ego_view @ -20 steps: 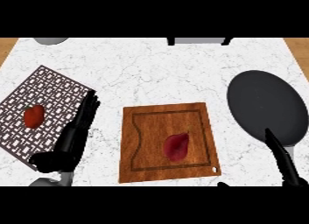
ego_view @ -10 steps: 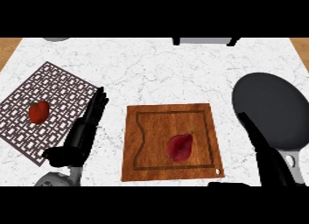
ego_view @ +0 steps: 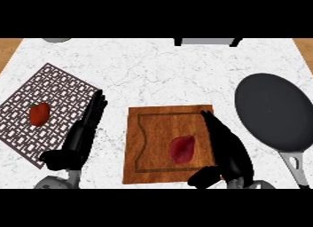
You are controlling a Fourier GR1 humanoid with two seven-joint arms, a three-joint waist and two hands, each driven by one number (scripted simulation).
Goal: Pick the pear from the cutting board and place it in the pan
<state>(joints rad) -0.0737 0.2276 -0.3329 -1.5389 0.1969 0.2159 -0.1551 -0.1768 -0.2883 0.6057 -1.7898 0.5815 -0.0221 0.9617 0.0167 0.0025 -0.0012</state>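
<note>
While I watch the head view from my station, the counter lays out like this:

Pear: I see the dark red pear (ego_view: 182,149) lying on the brown wooden cutting board (ego_view: 160,133), low and right of the board's middle, inside its carved groove.

Cutting board: it sits at lower centre of the frame on the white marbled counter (ego_view: 158,71), well apart from the pan.

Pan: the black round frying pan (ego_view: 276,115) with a grey handle (ego_view: 296,166) lies at the right of the frame, handle pointing to the lower edge; I see nothing inside it.

Right hand: my right hand (ego_view: 227,153) is over the board's right edge, just beside the pear on its right. Its fingers stretch straight toward the top of the frame and its thumb sticks out to the left below the pear. It is released and grasps nothing; I cannot tell whether it touches the pear.

Left hand: my left hand (ego_view: 80,137) lies at the lower left, between the mat and the board, fingers straight and pointing up the frame, relaxed and holding nothing.

Mat: a dark latticed mat (ego_view: 54,88) lies tilted at the left of the frame, with a small red-orange fruit (ego_view: 39,113) on it.

Far edge: a grey object (ego_view: 56,40) at upper left and a dark-and-grey object (ego_view: 208,41) at top centre are cut off; I cannot tell what they are.
</note>
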